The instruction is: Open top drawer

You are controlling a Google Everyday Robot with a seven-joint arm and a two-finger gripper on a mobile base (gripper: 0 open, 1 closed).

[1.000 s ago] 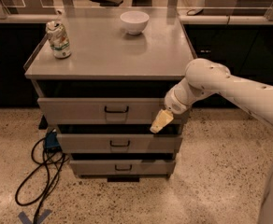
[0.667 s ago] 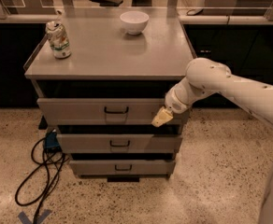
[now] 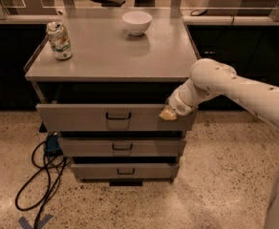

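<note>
The top drawer is a wide grey front panel with a small black loop handle at its centre. It stands pulled out from under the grey cabinet top, with a dark gap behind its upper edge. My gripper hangs from the white arm at the right end of the drawer front, right of the handle. Its yellowish fingertips rest against the panel's upper right part.
Two shorter grey drawers sit below, slightly out. A crushed can stands at the top's left and a white bowl at the back. Black cables lie on the floor at left.
My gripper has closed further at the upper right edge of the drawer front. The camera view has not shifted.
</note>
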